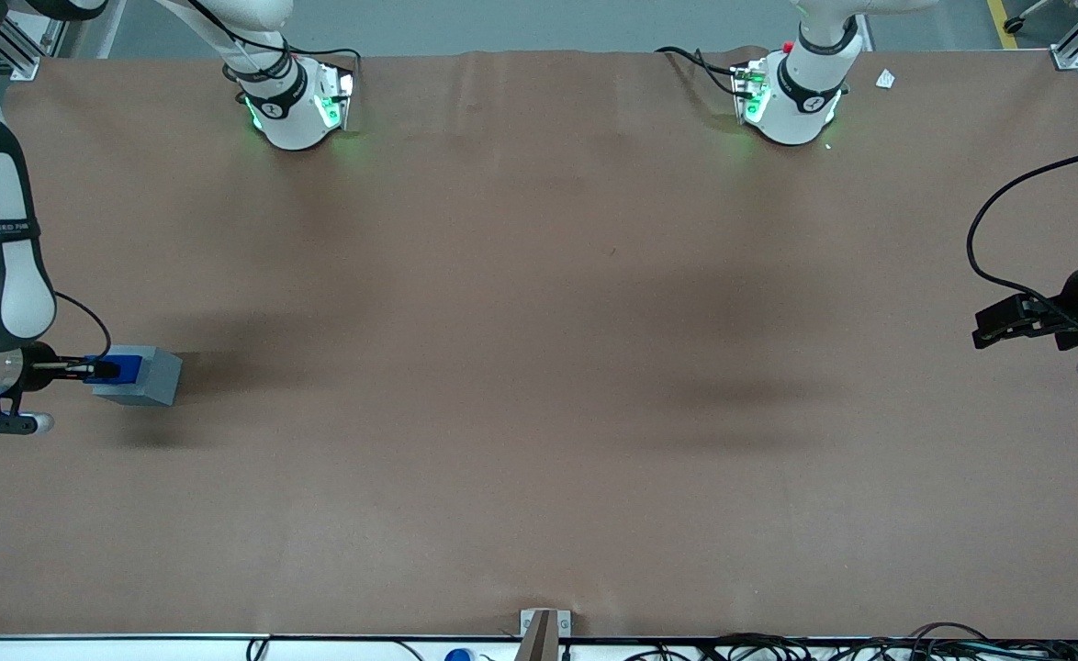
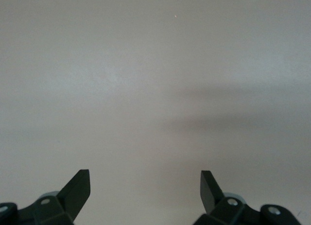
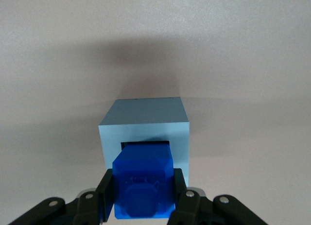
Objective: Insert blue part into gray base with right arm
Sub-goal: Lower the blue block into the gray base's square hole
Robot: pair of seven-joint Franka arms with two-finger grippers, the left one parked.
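Observation:
The gray base sits on the brown table at the working arm's end. The right arm's gripper is shut on the blue part and holds it at the base's top face. In the right wrist view the blue part sits between the two black fingers, its round nub facing the camera. Its lower end is in the square socket of the gray base.
The brown table stretches wide toward the parked arm's end. Two arm bases with green lights stand at the edge farthest from the front camera. A small white scrap lies near one of them.

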